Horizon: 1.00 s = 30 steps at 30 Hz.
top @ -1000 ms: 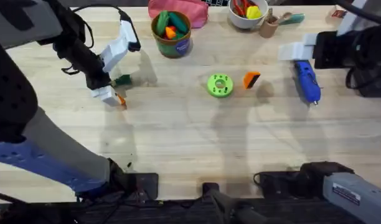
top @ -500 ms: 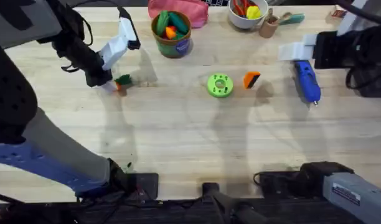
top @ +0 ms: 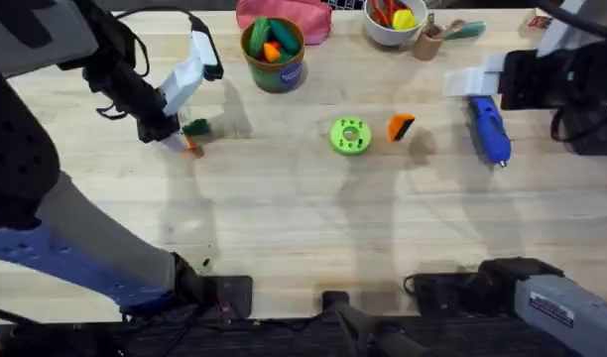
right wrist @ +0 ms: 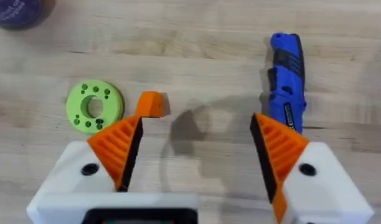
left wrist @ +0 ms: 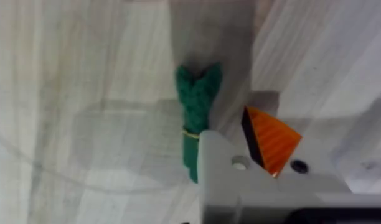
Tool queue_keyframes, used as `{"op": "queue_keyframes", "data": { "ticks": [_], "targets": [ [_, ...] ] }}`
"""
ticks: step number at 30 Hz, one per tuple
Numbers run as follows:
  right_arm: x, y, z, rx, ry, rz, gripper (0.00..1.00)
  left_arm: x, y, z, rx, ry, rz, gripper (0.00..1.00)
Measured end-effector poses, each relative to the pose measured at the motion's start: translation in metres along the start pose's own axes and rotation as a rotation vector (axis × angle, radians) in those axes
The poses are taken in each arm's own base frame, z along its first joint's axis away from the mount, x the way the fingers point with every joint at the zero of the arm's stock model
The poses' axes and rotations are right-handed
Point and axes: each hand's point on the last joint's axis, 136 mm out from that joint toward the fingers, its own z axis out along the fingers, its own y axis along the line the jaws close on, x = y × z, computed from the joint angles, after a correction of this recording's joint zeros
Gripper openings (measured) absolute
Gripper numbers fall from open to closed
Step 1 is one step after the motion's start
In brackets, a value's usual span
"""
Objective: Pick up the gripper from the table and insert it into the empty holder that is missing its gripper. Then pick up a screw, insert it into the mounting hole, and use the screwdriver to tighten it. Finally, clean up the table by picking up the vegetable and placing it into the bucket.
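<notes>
Dark green leafy toy vegetable [left wrist: 197, 106] lay flat on the pale wooden table [top: 284, 218], touching the left gripper [top: 182, 139], which hung low over it; whether that gripper was open or closed could not be told. The step in hand looked like the clean-up pick, though the small orange plastic wedge gripper [top: 400, 127] sat uninserted beside the green disc [top: 350, 136]. The right gripper [right wrist: 197, 149] hovered with jaws spread wide and empty near the blue pen-shaped screwdriver [right wrist: 287, 81]. Next, the left arm would likely need to close on the floppy bunch, lift it, and carry it to the green-rimmed round bucket [top: 274, 50] nearby.
</notes>
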Motion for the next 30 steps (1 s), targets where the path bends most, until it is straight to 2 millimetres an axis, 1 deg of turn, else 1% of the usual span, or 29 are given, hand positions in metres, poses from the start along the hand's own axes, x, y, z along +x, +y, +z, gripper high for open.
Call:
{"op": "queue_keyframes", "data": {
  "ticks": [4,6,10,16,21,25,30],
  "targets": [
    [0.0,0.0,0.0,0.0,0.0,0.0,0.993,0.001,-0.017,-0.003,0.074,0.005,-0.014,0.005],
    [0.0,0.0,0.0,0.0,0.0,0.0,0.992,0.0,-0.021,-0.009,0.092,0.006,-0.018,0.005],
    [0.0,0.0,0.0,0.0,0.0,0.0,0.993,-0.005,-0.017,-0.032,0.098,0.007,-0.019,0.005],
    [0.0,0.0,0.0,0.0,0.0,0.0,0.994,-0.014,-0.01,-0.075,0.081,0.005,-0.016,0.005],
    [0.0,0.0,0.0,0.0,0.0,0.0,0.993,-0.02,-0.001,-0.102,0.035,-0.002,-0.007,0.005],
    [0.0,0.0,0.0,0.0,0.001,0.0,0.993,-0.023,0.005,-0.113,0.006,-0.008,-0.001,0.005],
    [0.0,0.0,0.0,0.0,0.0,0.0,0.994,-0.024,0.006,-0.115,-0.003,-0.01,0.001,0.005]
  ]
}}
